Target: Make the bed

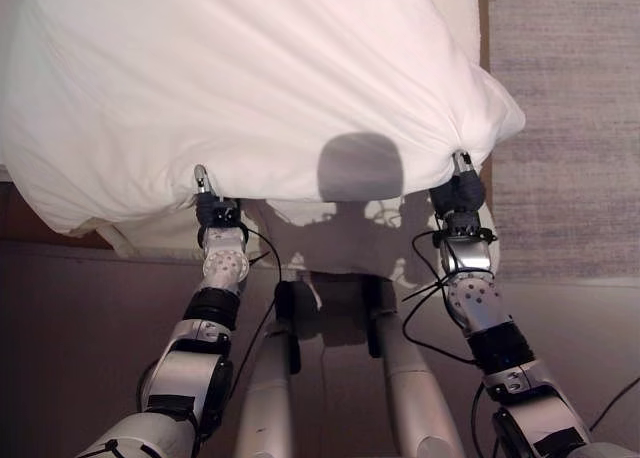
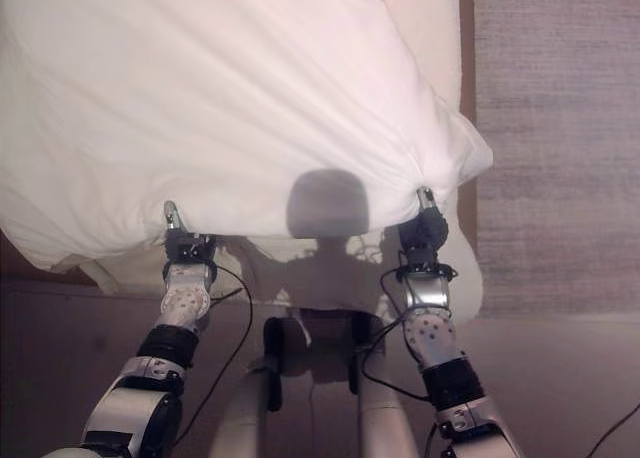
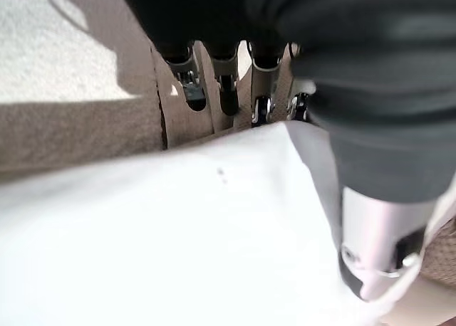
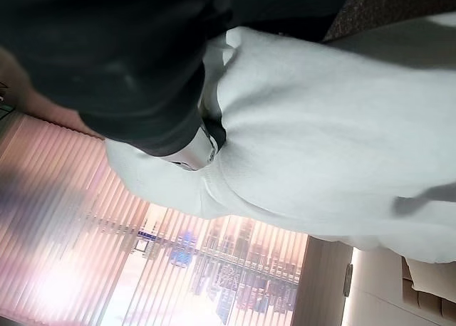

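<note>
A big puffy white duvet (image 1: 280, 88) is held up in front of me, bulging over the bed. My left hand (image 1: 213, 210) is open around its near edge on the left. In the left wrist view the thumb (image 3: 377, 233) lies on top of the white cloth (image 3: 178, 240) and the fingers (image 3: 226, 91) sit behind it. My right hand (image 1: 460, 193) grips the near edge close to the duvet's right corner (image 1: 505, 118), where the cloth bunches into folds. In the right wrist view the thumb (image 4: 189, 151) presses into the gathered cloth (image 4: 320, 127).
A strip of white bed sheet (image 1: 455, 8) shows past the duvet at the top right, beside the brown bed edge (image 1: 483, 3). More white bedding (image 1: 150, 240) hangs below the duvet on the left. Grey carpet (image 1: 570, 128) lies to the right. Window blinds (image 4: 92, 255) show behind the right hand.
</note>
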Robot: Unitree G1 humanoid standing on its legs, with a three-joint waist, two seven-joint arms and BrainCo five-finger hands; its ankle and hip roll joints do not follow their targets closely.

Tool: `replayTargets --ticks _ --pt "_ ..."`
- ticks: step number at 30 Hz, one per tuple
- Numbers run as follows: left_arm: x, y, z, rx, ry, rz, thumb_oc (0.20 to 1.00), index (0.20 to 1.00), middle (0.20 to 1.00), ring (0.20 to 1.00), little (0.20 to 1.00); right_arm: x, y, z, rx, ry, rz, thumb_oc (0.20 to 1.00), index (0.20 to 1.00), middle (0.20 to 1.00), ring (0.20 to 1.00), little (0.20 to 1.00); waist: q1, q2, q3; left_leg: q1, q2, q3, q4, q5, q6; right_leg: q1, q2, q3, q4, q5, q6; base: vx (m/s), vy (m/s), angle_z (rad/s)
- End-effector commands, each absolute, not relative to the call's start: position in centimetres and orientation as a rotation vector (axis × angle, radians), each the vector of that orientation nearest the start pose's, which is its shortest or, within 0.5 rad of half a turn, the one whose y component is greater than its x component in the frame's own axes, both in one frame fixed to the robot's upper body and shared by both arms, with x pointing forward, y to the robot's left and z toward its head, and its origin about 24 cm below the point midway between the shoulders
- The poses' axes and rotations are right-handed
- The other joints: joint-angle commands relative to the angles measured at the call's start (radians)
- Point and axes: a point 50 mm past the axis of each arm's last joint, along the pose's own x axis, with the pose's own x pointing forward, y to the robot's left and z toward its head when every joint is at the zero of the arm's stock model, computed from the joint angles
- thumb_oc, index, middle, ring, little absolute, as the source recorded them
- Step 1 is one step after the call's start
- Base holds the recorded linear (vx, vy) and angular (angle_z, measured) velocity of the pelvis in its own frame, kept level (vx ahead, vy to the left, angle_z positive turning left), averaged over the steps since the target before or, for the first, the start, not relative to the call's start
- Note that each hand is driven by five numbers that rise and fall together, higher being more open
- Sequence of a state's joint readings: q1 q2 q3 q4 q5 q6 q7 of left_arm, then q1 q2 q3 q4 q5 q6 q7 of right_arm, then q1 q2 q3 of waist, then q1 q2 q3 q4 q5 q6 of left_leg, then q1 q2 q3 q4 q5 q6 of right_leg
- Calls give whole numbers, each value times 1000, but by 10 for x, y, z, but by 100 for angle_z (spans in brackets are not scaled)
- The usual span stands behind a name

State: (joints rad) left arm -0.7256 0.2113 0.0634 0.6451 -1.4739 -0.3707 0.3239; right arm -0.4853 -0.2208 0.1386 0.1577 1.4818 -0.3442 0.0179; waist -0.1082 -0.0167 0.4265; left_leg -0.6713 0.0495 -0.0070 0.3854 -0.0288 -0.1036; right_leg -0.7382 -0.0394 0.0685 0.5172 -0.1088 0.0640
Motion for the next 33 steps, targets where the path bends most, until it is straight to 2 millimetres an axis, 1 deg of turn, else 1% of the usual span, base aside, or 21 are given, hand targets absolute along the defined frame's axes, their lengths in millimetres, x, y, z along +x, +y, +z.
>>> replayTargets --ticks 1,3,4,5,6,12,13,14,15,19,21,23,24,25,26,27,28,29,31,32,33 --pt "373 229 142 -1298 -328 456 1000 1000 1000 1000 1000 303 -188 148 1235 -573 151 200 200 200 200 200 -64 19 -81 -38 -62 75 19 -20 59 28 95 24 -91 58 8 9 -7 -5" --pt "374 234 148 -1269 -353 453 1000 1000 1000 1000 1000 302 -188 147 1228 -565 153 200 200 200 200 200 -68 18 -87 -44 -60 76 21 -20 57 22 96 24 -90 59 9 11 -17 -4" --pt "374 234 148 -1269 -354 452 840 840 840 840 840 302 -188 147 1228 -565 153 200 200 200 200 200 -68 18 -87 -44 -60 76 20 -19 57 22 96 25 -90 59 9 0 0 0" --pt "374 235 148 -1254 -355 445 501 501 501 501 501 302 -189 146 1227 -563 154 200 200 200 200 200 -69 19 -89 -43 -60 76 18 -19 57 21 97 25 -89 59 9 0 0 0" --pt "374 236 148 -1243 -355 445 200 200 200 200 200 302 -189 145 1226 -560 152 200 200 200 200 200 -69 19 -90 -43 -61 77 19 -20 56 21 98 26 -89 59 9 0 0 0" --pt "371 247 142 -1199 -353 486 200 200 200 200 200 299 -190 141 1228 -540 136 200 200 200 200 200 -67 24 -91 -15 -61 77 0 -16 55 42 101 30 -98 56 10 8 -23 0" --pt "366 254 133 -1187 -347 511 200 200 200 200 200 296 -188 138 1239 -522 133 200 200 200 200 200 -63 30 -88 4 -61 79 -4 -14 56 62 102 33 -99 51 7 9 -54 -2" --pt "366 254 133 -1186 -346 512 200 200 200 200 200 296 -188 137 1239 -520 132 200 200 200 200 200 -63 30 -87 7 -61 80 -5 -14 56 65 103 33 -99 51 7 15 -113 -5" --pt "362 257 125 -1152 -331 508 200 200 200 200 200 294 -187 132 1235 -500 125 200 200 200 200 200 -59 37 -87 24 -62 81 -14 -10 53 83 101 33 -104 47 5 13 -78 -7" --pt "358 253 117 -1105 -313 469 200 200 200 200 200 291 -187 124 1219 -466 106 200 200 200 200 200 -57 48 -88 66 -65 73 -42 7 44 124 101 32 -121 42 -1 14 -84 -7" --pt "350 245 103 -1072 -288 415 200 200 200 200 200 289 -188 115 1218 -437 84 200 200 200 200 200 -54 56 -90 110 -64 63 -59 18 41 166 102 28 -134 32 -8 33 -134 3" --pt "346 240 97 -1065 -281 388 200 200 200 200 200 287 -190 111 1208 -424 68 200 200 200 200 200 -52 56 -90 124 -67 63 -58 22 37 194 98 25 -144 29 -10 25 -102 5" --pt "341 230 91 -1077 -274 365 200 200 200 200 200 286 -192 106 1206 -415 43 200 200 200 200 200 -51 53 -82 122 -68 64 -19 25 22 233 92 21 -163 25 -14 12 -110 7" --pt "338 225 90 -1081 -276 336 200 200 200 200 200 285 -193 105 1212 -410 39 200 200 200 200 200 -48 51 -68 115 -70 62 30 54 0 255 88 18 -169 24 -19 -15 -90 18" --pt "336 220 89 -1088 -281 313 200 200 200 200 200 285 -195 102 1211 -402 31 200 200 200 200 200 -44 44 -52 100 -75 57 84 97 -26 276 85 17 -168 25 -24 -41 -56 29" --pt "333 215 88 -1093 -289 288 200 200 200 200 200 285 -198 99 1215 -398 20 200 200 200 200 200 -40 33 -39 86 -79 54 120 109 -36 291 78 13 -164 26 -31 -46 -53 30" --pt "329 213 84 -1104 -282 274 200 200 200 200 200 285 -198 96 1234 -389 12 200 200 200 200 200 -34 20 -36 87 -69 39 120 105 -29 295 76 15 -156 23 -35 9 3 25" --pt "319 213 81 -1122 -292 270 200 200 200 200 200 285 -195 91 1240 -371 0 200 200 200 200 200 -23 3 -40 138 -16 -29 27 98 -3 302 87 38 -143 2 -30 20 15 13" --pt "318 213 81 -1121 -291 271 200 200 200 200 200 285 -195 91 1240 -370 0 200 200 200 200 200 -21 2 -42 139 -16 -28 18 106 -4 300 87 40 -146 7 -31 52 98 -9" --pt "305 220 75 -1115 -309 292 200 200 200 200 200 285 -193 85 1246 -342 -6 200 200 200 200 200 7 -8 -36 229 48 -185 -161 138 6 288 116 97 -96 -21 -17 86 273 -13" --pt "300 222 74 -1112 -315 294 200 200 200 200 200 285 -195 84 1239 -337 -10 200 200 200 200 200 21 -11 -32 248 78 -235 -225 172 0 282 120 121 -82 -23 -9 77 268 -19"
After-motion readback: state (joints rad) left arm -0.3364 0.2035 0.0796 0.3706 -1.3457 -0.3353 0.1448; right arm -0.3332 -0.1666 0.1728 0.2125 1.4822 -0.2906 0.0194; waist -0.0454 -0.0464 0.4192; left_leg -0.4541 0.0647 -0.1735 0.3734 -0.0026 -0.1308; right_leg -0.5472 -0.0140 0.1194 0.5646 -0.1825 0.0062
